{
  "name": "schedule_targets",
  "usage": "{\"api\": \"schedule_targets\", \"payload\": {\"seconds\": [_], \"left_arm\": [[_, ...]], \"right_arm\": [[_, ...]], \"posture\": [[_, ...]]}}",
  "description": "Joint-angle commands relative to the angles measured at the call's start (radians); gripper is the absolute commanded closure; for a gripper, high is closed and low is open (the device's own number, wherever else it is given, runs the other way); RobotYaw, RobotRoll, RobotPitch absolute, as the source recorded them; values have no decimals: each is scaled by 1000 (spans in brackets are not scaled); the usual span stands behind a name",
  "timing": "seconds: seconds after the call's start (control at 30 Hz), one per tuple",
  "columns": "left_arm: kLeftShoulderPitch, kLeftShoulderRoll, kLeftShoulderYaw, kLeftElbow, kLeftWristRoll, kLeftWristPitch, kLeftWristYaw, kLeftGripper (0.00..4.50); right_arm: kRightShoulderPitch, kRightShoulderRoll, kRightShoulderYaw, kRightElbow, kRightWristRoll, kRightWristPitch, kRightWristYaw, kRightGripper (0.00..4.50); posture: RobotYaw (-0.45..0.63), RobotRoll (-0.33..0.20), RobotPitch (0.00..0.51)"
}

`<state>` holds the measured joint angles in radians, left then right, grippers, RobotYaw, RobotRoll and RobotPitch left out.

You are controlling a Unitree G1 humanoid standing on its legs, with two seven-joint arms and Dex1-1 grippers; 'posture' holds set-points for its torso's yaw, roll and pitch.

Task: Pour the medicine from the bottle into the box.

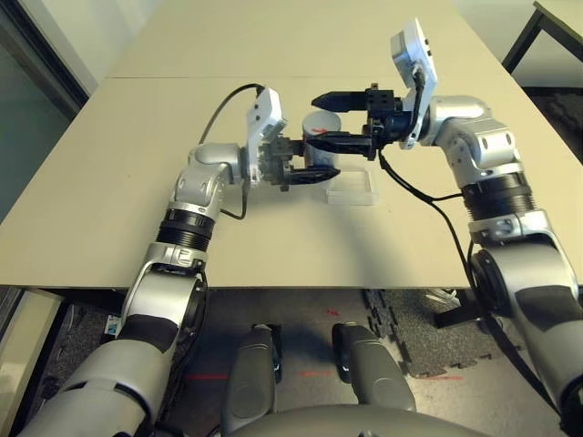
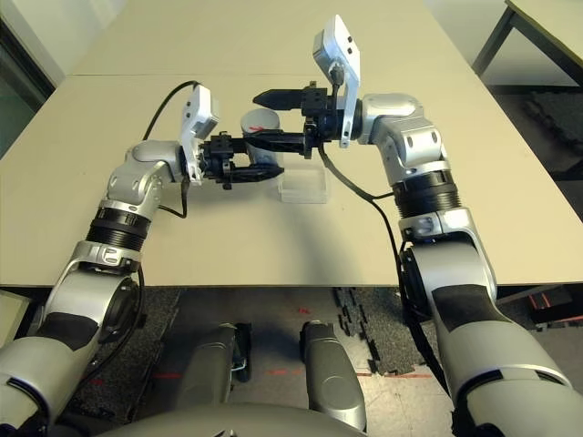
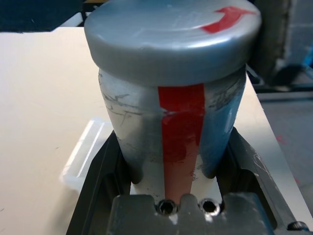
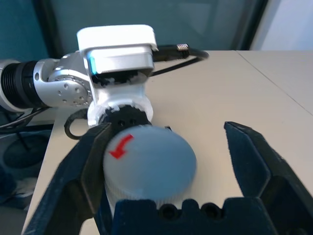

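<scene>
Table: plain tan top.
Bottle: upright, cap on, clamped in left pincer.
Right pincer: spread wide around cap.
Box: right beside bottle.

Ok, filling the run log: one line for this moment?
left gripper: shut on bottle | cap: on | right gripper: open around cap | box: on table

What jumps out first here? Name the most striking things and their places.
Mid-table, the left claw is shut on a small silver-grey cylindrical bottle with a red-striped label, held upright. Its round grey cap with a red arrow is on, and the open right claw brackets it. A shallow clear plastic square tray lies on the table beside the bottle.
</scene>
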<state>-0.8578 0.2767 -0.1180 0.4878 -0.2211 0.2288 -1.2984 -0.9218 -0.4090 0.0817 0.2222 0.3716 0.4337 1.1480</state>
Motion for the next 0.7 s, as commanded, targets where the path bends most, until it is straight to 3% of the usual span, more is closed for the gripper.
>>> {"api": "schedule_targets", "payload": {"seconds": [0.03, 0.4, 0.7], "left_arm": [[5, -2, -35, 19, 4, -18, -26, 1997], [-17, -1, -34, 39, -5, -29, -17, 1997], [-33, 14, -17, 107, 4, -69, 10, 1997]], "right_arm": [[14, -9, -35, -96, 10, 47, -89, 0], [38, -11, -25, -94, -5, 43, -174, 0], [81, -16, -25, -200, 58, 157, -197, 0]], "posture": [[-195, 0, 132], [-191, 0, 125], [-190, 0, 127]]}}
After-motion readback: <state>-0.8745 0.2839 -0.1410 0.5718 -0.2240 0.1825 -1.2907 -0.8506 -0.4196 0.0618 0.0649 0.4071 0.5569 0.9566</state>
